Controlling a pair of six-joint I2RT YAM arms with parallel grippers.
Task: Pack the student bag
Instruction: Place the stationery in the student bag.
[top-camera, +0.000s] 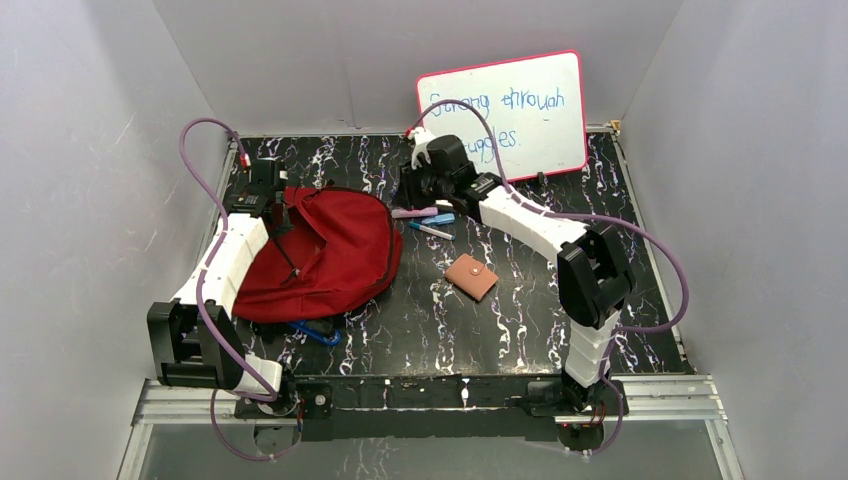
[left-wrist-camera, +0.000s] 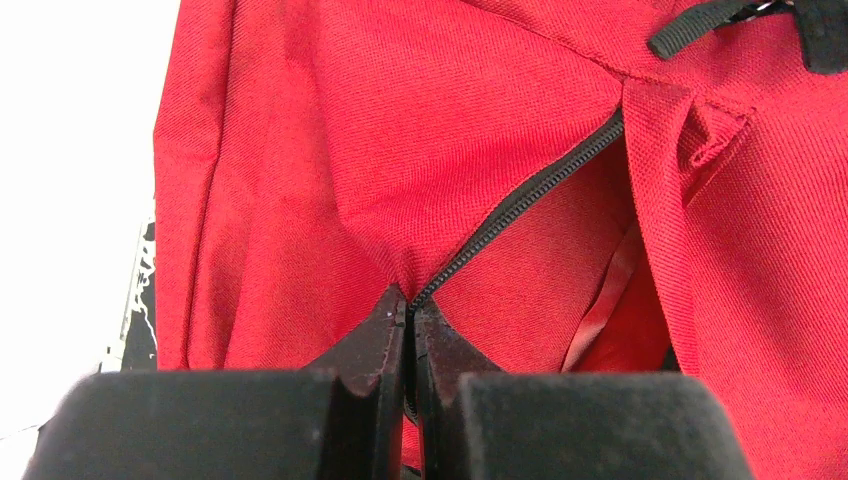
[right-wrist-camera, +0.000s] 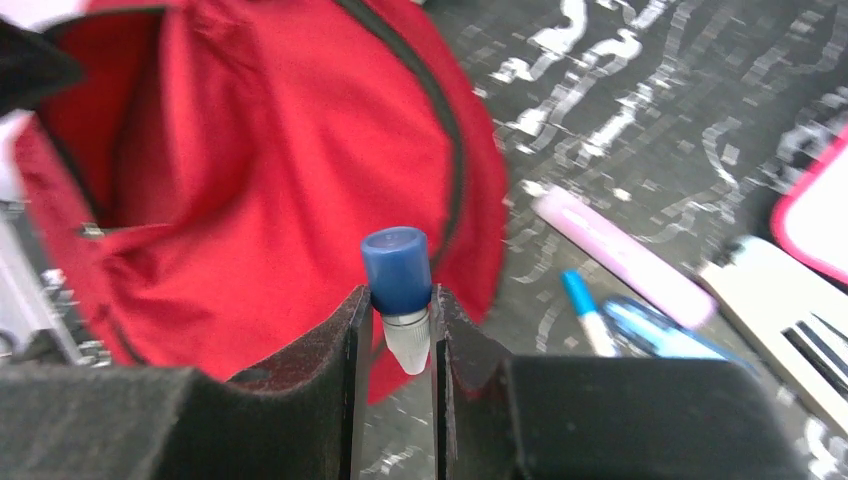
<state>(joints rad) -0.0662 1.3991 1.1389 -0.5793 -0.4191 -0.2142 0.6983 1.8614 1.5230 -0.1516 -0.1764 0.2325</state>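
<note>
Backpacks: one large soft red fabric backpack (top-camera: 330, 255), contents hidden.
Left tool (left-wrist-camera: 408, 315): closed, pinching its zipper.
Right tool (right-wrist-camera: 398, 300): grips one blue-capped white marker (right-wrist-camera: 396, 265).

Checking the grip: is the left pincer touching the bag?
Touching. Left wrist view: the left pincer is shut on the bag at its zipper.

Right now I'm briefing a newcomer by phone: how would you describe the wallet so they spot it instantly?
Find the big red student bag on the left of the black marbled table. Right of it, closer to the near edge than the loose pens, the wallet lies alone. It is the only tan, flat, squarish thing there.
</note>
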